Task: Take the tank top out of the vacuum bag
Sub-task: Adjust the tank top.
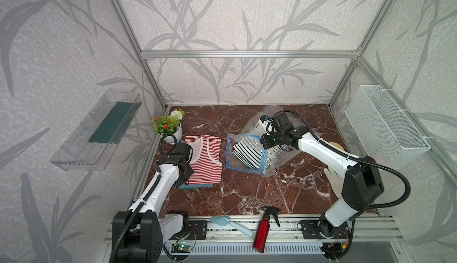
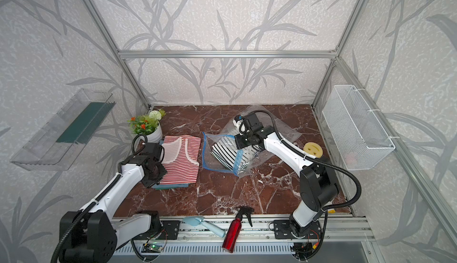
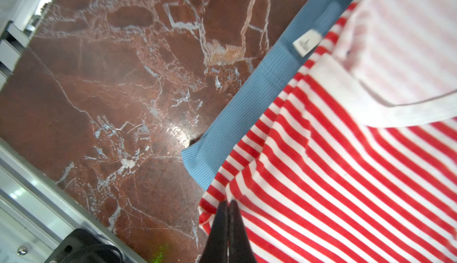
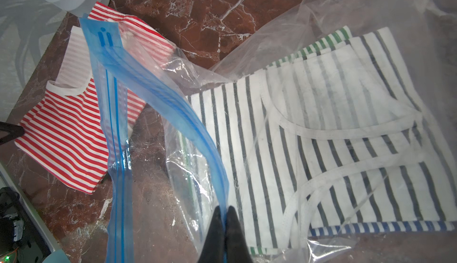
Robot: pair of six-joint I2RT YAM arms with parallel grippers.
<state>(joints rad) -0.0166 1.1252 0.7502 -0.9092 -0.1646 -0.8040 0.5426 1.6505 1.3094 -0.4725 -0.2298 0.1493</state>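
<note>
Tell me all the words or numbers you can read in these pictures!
White tag on the blue garment: print too blurred to read.
Blue zip strip of the vacuum bag: two marks like "ii", no clear word.
Nothing else carries readable text.

One vacuum bag (image 1: 268, 168), with three tops showing inside: black-striped top (image 4: 247, 138), green-striped top (image 4: 329, 39), blue-striped top (image 4: 371, 226). Outside it, one red-striped tank top (image 1: 205, 160) and one blue garment (image 3: 247, 106). One each: potted plant (image 1: 170, 128), red spray bottle (image 1: 263, 229), yellow sponge (image 2: 312, 148), white glove (image 1: 332, 177), wire basket (image 1: 385, 126).
</note>
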